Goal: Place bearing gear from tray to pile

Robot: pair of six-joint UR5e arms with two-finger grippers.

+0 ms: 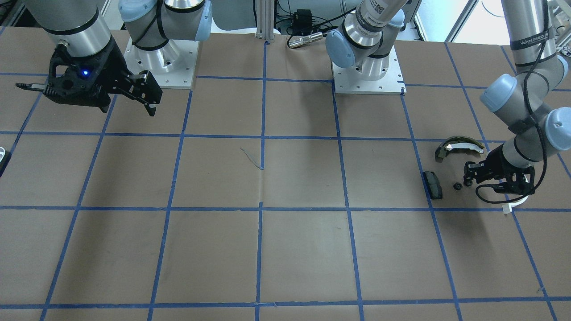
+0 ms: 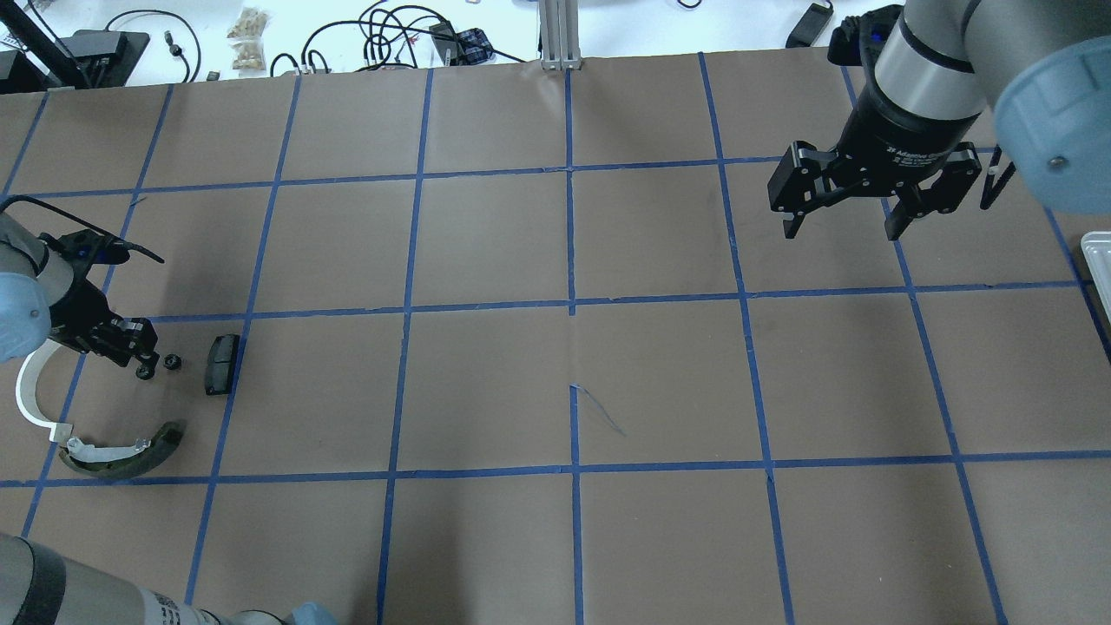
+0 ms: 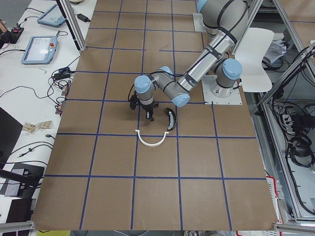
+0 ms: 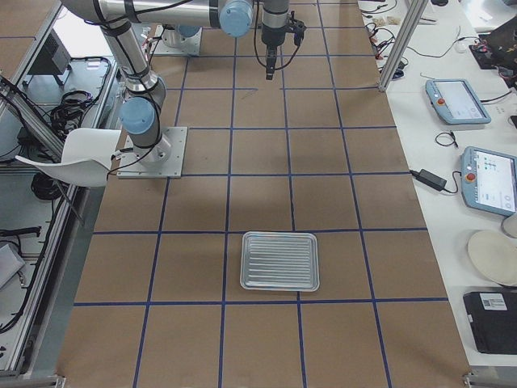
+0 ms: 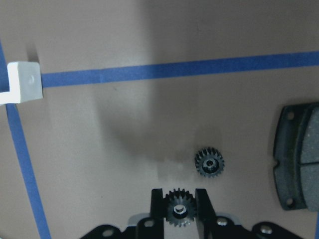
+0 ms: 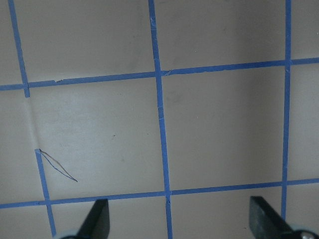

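Observation:
My left gripper is opening around a small black bearing gear, low over the table inside the pile. A second black gear lies loose on the paper just beside it, and also shows in the overhead view. The pile holds a black rectangular pad, an olive-and-white brake shoe and a thin white half-ring strip. My left gripper sits between the strip and the pad. My right gripper hangs open and empty, high on the far side. The metal tray is empty.
The table is brown paper with a blue tape grid. The tray's edge shows at the right border of the overhead view. Cables and tablets lie beyond the table's far edge. A pen mark is near the table's middle.

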